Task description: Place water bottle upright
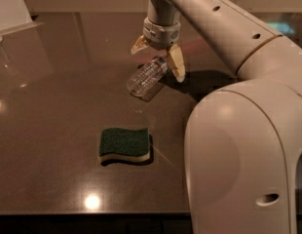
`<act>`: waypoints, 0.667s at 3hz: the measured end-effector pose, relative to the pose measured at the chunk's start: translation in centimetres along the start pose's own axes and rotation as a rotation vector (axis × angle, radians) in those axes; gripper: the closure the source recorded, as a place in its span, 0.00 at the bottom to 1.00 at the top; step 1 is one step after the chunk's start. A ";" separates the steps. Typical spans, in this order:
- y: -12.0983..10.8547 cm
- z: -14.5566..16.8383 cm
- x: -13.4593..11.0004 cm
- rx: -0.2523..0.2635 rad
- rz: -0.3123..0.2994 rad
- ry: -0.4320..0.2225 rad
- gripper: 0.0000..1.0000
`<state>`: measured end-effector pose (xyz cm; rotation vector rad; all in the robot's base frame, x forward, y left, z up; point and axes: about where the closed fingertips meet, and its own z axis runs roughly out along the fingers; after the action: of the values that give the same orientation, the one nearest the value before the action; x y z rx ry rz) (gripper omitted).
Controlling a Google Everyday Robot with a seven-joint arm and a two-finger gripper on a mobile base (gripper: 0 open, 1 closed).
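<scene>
The water bottle [145, 78] is a small clear ribbed plastic bottle. It lies on its side on the dark table [53, 111], with its neck end pointing up and right toward my gripper. My gripper [158, 61] hangs straight down over that neck end. Its two tan fingers are spread apart, one finger [138, 44] to the left of the bottle and the other [177, 64] to the right. The neck sits between them and the cap is hidden there. The fingers do not look closed on the bottle.
A green and yellow sponge [124, 145] lies flat in front of the bottle. My pale arm and body [243, 145] fill the right side of the view. A white object [9, 6] stands at the far left corner. The table's front edge runs along the bottom.
</scene>
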<state>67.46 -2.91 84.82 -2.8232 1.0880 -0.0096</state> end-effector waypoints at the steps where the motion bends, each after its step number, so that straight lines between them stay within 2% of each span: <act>1: 0.3 0.5 -0.1 -0.018 -0.026 0.010 0.18; 2: 0.4 0.4 -0.2 -0.024 -0.042 0.034 0.40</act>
<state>67.05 -3.09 84.39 -2.8764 1.0424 -0.0485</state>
